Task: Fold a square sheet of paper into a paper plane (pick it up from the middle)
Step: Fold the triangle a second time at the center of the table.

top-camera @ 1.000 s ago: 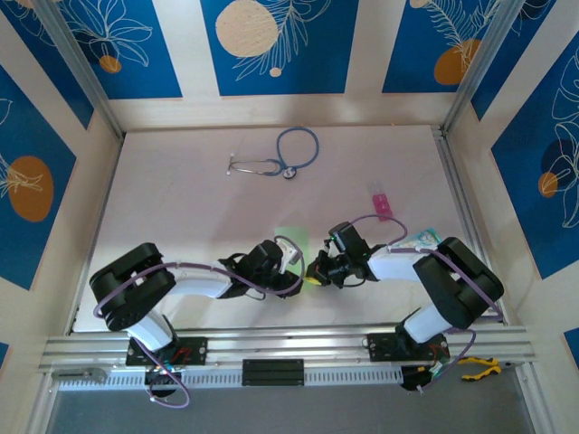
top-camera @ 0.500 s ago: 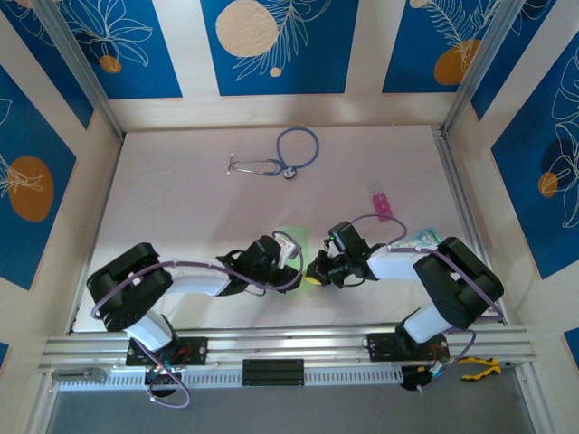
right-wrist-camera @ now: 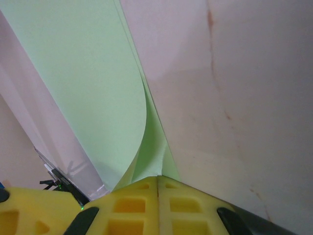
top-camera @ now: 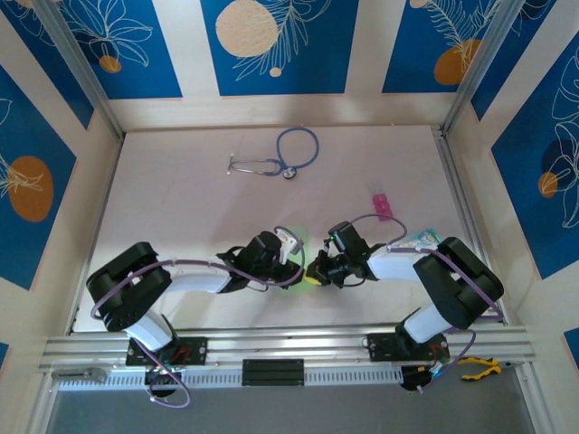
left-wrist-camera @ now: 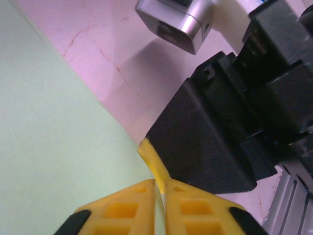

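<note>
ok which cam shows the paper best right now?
Right wrist: the paper spans the frame, two layers curling into the shut right hand. Left wrist gives a flat stretch, its edge running into the slightly open left hand. Top external shows a small sliver between the two hands.

Matt, thin pale green stock: the square sheet of paper (right-wrist-camera: pixel 88 73) curls smoothly over a pinkish table (right-wrist-camera: pixel 244 73), its top satin and faintly veined, possibly laminate. The left gripper (left-wrist-camera: pixel 160 191) has yellow moulded plastic fingers (left-wrist-camera: pixel 124 208); nearby are a matt black housing (left-wrist-camera: pixel 205 142) and a brushed metal block (left-wrist-camera: pixel 176 22).
</note>
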You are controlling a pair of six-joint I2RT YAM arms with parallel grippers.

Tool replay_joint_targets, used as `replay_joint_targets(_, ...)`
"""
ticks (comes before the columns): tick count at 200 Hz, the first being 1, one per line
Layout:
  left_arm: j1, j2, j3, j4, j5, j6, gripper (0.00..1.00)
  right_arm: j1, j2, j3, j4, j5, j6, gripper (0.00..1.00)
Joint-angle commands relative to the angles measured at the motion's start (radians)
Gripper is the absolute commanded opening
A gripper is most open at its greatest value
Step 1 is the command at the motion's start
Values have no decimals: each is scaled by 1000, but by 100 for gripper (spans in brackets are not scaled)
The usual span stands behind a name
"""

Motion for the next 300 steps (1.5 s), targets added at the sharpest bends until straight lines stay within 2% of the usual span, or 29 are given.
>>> replay_joint_targets(1, 15, 3, 24, -26, 33, 23, 8, 5, 5, 4, -68, 27, -13, 1)
replay_joint_targets(15, 19, 1, 24, -35, 38, 24, 8, 5, 4, 5, -68, 27, -13, 1)
replay_joint_targets(31, 24, 0, 24, -45, 48, 25, 16, 5, 4, 5, -69, 27, -15, 1)
replay_joint_targets(45, 27, -2, 27, -52, 60, 28, 19, 5, 4, 6, -71, 29, -15, 1)
replay_joint_targets(94, 30, 26, 55, -81, 108, 48, 21, 5, 1, 6, -75, 30, -15, 1)
replay_joint_targets(122, 30, 32, 57, -84, 107, 48, 12, 5, 0, 8, -77, 31, -16, 1)
replay_joint_targets(147, 33, 25, 59, -88, 106, 50, 9, 5, 0, 6, -80, 31, -16, 1)
replay_joint_targets(161, 35, 22, 59, -95, 104, 51, 10, 5, 1, 7, -80, 32, -17, 1)
replay_joint_targets(175, 35, 20, 60, -110, 95, 58, 18, 5, 1, 8, -80, 32, -16, 1)
replay_joint_targets(205, 36, 13, 66, -139, 89, 77, 18, 5, 2, 8, -80, 32, -17, 1)
replay_joint_targets(260, 38, 3, 64, -140, 84, 83, 4, 5, 2, 9, -82, 32, -18, 1)
replay_joint_targets(300, 45, -13, 56, -136, 67, 73, 0, 6, -9, 10, -81, 32, -26, 1)
